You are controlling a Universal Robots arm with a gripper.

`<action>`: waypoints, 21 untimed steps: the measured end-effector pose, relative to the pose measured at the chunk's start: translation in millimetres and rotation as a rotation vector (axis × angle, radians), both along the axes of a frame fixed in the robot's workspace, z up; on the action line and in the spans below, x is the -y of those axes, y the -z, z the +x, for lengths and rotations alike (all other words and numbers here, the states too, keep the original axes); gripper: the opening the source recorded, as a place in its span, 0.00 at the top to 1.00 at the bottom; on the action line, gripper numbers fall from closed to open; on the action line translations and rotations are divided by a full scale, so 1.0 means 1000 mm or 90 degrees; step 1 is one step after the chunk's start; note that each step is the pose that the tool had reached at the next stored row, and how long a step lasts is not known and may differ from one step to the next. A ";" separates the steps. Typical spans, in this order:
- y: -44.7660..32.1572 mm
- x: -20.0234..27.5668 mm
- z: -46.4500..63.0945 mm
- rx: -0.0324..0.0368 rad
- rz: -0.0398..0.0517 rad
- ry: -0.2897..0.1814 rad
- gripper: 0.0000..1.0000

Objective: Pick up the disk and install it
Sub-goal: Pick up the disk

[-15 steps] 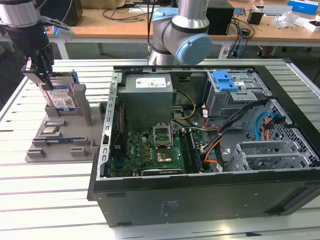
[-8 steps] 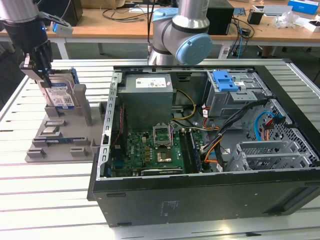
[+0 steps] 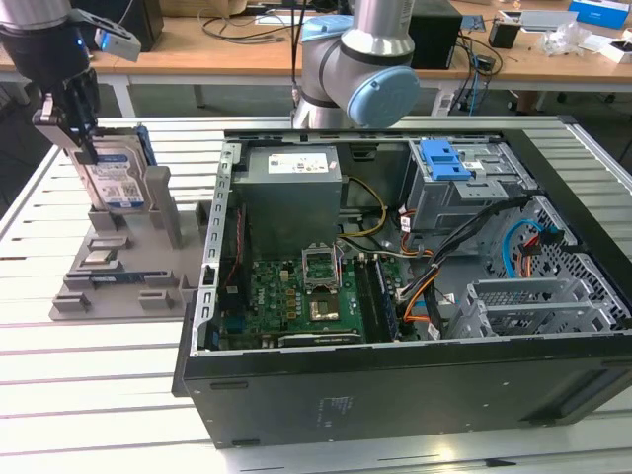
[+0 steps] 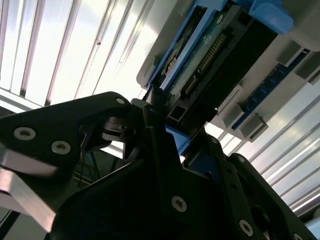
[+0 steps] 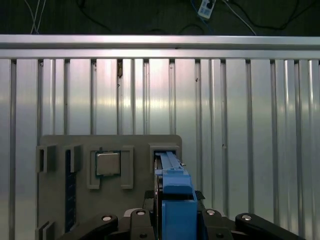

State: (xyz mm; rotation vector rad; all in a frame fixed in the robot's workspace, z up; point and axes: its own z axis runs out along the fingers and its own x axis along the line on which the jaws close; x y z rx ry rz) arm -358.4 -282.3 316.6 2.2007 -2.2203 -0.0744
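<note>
In the exterior view the gripper (image 3: 87,148) clamps the top of the disk (image 3: 118,178), which stands upright in the grey holder (image 3: 118,272). In the second wrist view its fingers (image 4: 159,135) press the disk's edge. In the first wrist view the disk's blue bracket (image 5: 175,187) sits at the holder's slot.

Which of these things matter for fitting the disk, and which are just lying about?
Part of the job: the disk, standing upright in the grey holder; the gripper at its top edge; the open computer case, likely its destination.
Just there: power supply; circuit board; chip in the holder; cables on the desk behind.
</note>
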 end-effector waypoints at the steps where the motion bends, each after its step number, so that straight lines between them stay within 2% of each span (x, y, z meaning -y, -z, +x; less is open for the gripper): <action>1: -0.0011 0.0000 0.000 0.0000 0.0000 0.000 0.63; 14: -0.0239 0.0000 0.000 0.0000 0.0000 0.000 0.63; 16: -0.0307 0.0000 0.000 0.0000 0.0000 0.000 0.63; 21: -0.0414 0.0000 0.000 0.0000 0.0000 0.000 0.63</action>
